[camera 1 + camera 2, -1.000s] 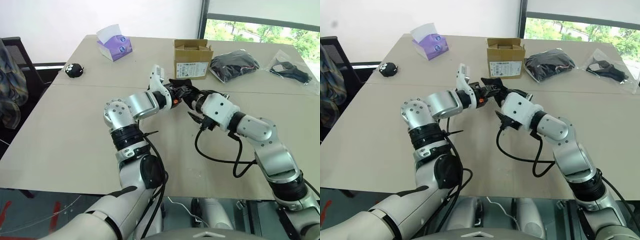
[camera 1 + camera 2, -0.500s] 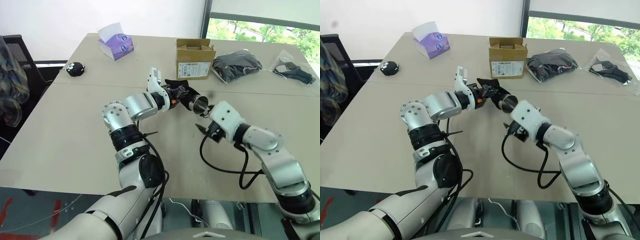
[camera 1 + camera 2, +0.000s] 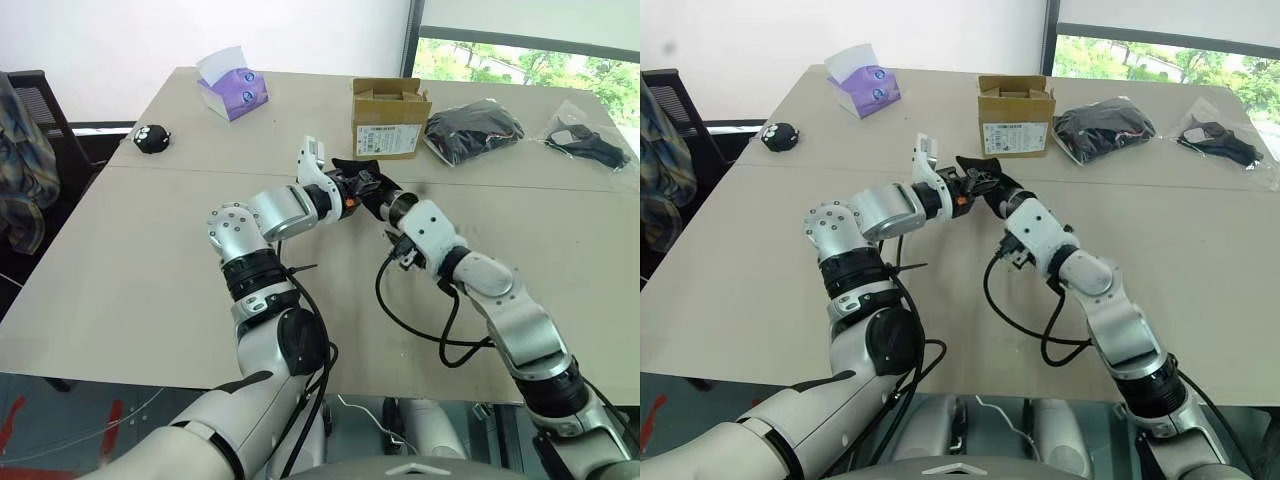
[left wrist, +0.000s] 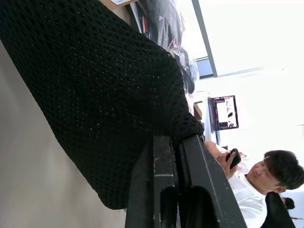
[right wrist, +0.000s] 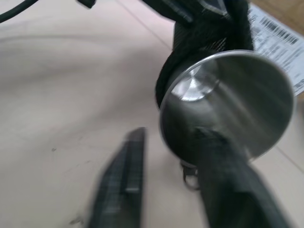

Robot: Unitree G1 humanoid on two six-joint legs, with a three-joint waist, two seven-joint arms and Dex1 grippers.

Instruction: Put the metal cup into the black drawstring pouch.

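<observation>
Tabletop (image 3: 150,290), metal cup (image 5: 223,102) by right gripper (image 5: 175,185)

An office or meeting room: a large beige conference table (image 3: 120,290) against a plain white wall (image 3: 120,35), a dark office chair (image 3: 40,115) at its side, a window (image 3: 530,55) onto green trees, and a seated person (image 4: 259,183) beside a computer monitor (image 4: 225,113).

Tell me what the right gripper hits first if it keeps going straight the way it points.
Most likely the metal cup: it sits right ahead of the right gripper, partly inside the black drawstring pouch held by the left gripper. Depth is uncertain.
</observation>
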